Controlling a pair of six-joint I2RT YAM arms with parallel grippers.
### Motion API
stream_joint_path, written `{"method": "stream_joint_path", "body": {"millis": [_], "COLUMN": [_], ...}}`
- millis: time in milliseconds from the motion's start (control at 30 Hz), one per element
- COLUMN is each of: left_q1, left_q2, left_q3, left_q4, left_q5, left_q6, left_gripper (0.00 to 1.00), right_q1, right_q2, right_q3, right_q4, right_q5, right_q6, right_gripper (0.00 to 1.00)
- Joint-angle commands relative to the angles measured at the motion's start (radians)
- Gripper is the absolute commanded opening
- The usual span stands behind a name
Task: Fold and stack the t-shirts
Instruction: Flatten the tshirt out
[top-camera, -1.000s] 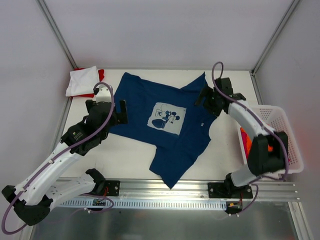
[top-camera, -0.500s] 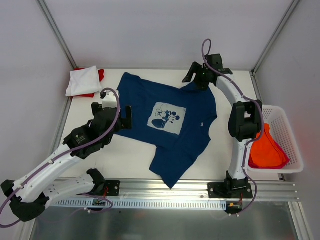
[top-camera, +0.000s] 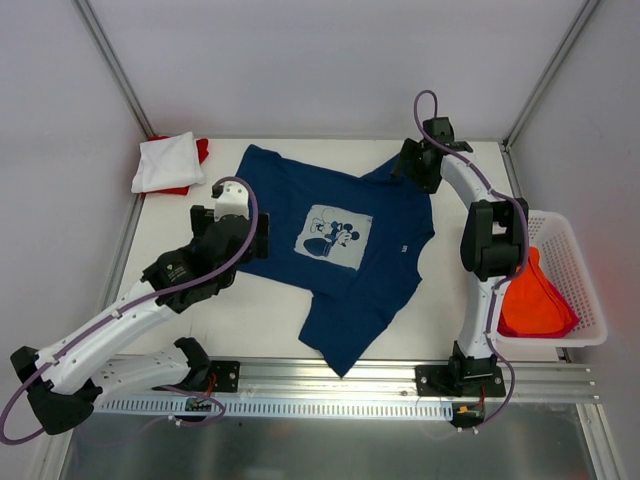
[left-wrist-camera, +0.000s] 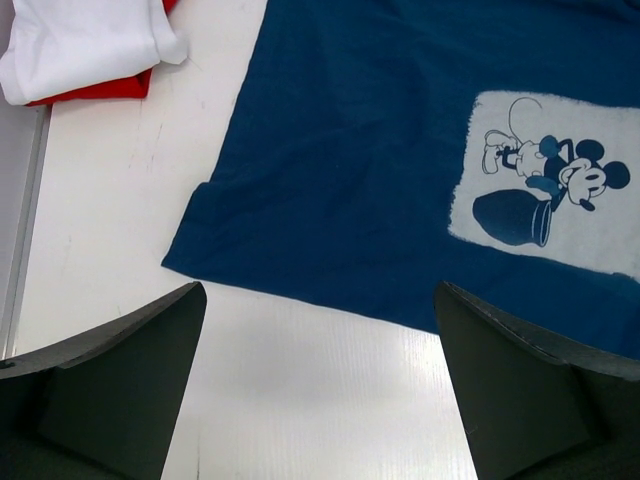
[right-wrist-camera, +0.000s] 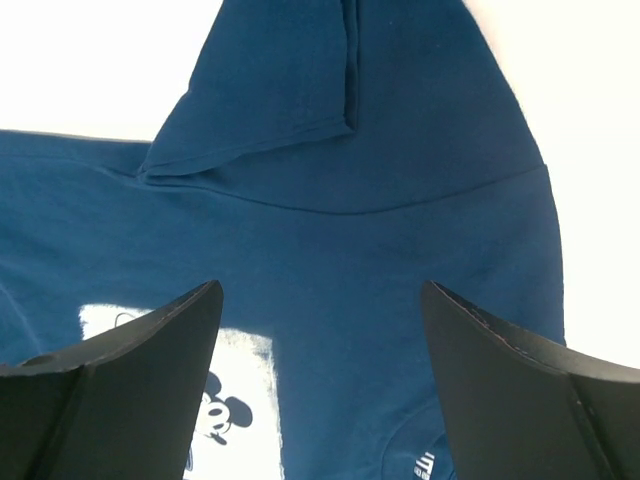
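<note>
A navy t-shirt (top-camera: 385, 250) with a pale cartoon print (top-camera: 333, 240) lies spread flat, slantwise, on the white table. My left gripper (top-camera: 235, 222) hovers open over the shirt's left edge; in the left wrist view its fingers (left-wrist-camera: 150, 350) frame bare table just below the navy hem (left-wrist-camera: 300, 280). My right gripper (top-camera: 418, 165) hangs open above the shirt's far right sleeve, which lies folded over (right-wrist-camera: 270, 90). Nothing sits between either pair of jaws. A folded white tee (top-camera: 165, 162) rests on a red one (top-camera: 202, 150) at the far left corner. An orange tee (top-camera: 535, 295) lies in the basket.
A white lattice basket (top-camera: 590, 290) stands at the table's right edge, beside the right arm's elbow. Metal frame posts rise at the far corners. Bare table shows below the shirt's left edge (left-wrist-camera: 330, 400) and to the right of the sleeve.
The right arm lifted off the basket side and carried its gripper over to the shirt's far right sleeve, uncovering the orange tee. The left gripper crept rightwards toward the shirt's left edge.
</note>
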Motion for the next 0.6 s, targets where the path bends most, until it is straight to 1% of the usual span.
{"method": "stream_joint_path", "body": {"millis": [0, 233, 567], "left_q1": [-0.01, -0.01, -0.01], "left_q2": [0.009, 0.02, 0.055], "left_q3": [-0.002, -0.009, -0.014], "left_q4": [0.015, 0.026, 0.046], "left_q5": [-0.04, -0.041, -0.058], "left_q6": [-0.003, -0.004, 0.008], "left_gripper": [0.99, 0.99, 0.99], "right_q1": [-0.001, -0.001, -0.004], "right_q2": [0.019, 0.112, 0.287], "right_q3": [0.015, 0.123, 0.345], "right_q4": [0.021, 0.022, 0.021], "right_q5": [0.01, -0.018, -0.083], "right_q6": [-0.008, -0.009, 0.006], "right_gripper": [0.84, 0.84, 0.84]}}
